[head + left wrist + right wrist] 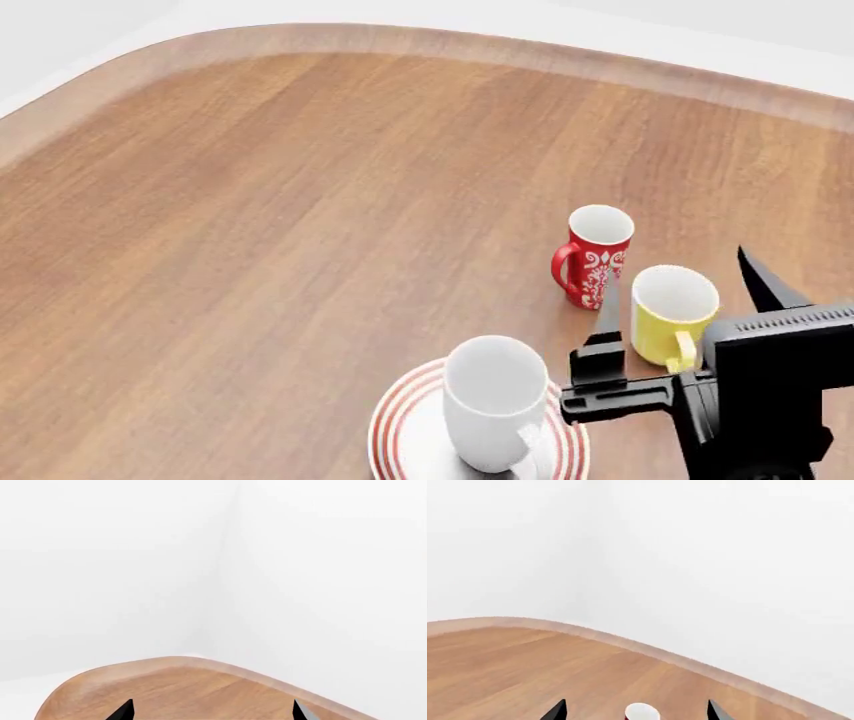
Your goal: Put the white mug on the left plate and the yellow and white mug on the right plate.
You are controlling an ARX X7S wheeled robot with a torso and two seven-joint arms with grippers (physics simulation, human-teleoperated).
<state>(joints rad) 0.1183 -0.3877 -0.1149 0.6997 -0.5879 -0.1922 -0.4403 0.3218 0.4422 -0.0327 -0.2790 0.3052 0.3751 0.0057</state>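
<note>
The large white mug [491,398] stands upright on the left plate [394,428], a white plate with red rings, at the near edge of the head view. To its right, the yellow and white mug [671,312] stands on the bare table. My right gripper [677,270] is open, with a finger on each side of that mug and not touching it. In the right wrist view the right gripper [635,711] shows only its tips; the yellow and white mug is hidden there. My left gripper [212,710] is open over bare wood. The right plate is out of view.
A red mug [591,255] with a white pattern stands just beyond the yellow one; its rim [642,713] shows between my right fingertips. The wooden table [267,200] has a raised rounded rim [400,40] at the far side, with white walls behind.
</note>
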